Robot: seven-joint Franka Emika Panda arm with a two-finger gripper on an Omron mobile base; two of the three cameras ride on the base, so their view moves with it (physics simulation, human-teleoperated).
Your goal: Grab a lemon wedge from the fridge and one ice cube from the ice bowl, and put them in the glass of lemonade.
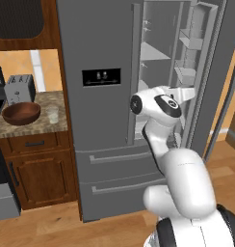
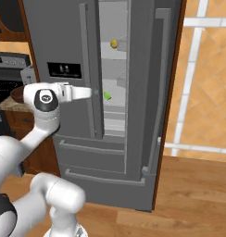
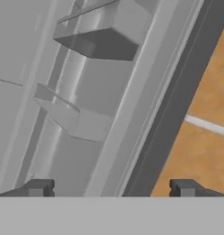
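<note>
Fingertips stand wide apart at the bottom of the hand view, nothing between them; gripper faces the door bins of the fridge; right door is swung open, and the arm reaches toward the gap; a small yellow piece, likely the lemon wedge, sits on an upper shelf, a green item lower down; nothing grabbed yet; ice bowl and glass wait on the counter beside a toaster; open door edge crowds the reach.
</note>
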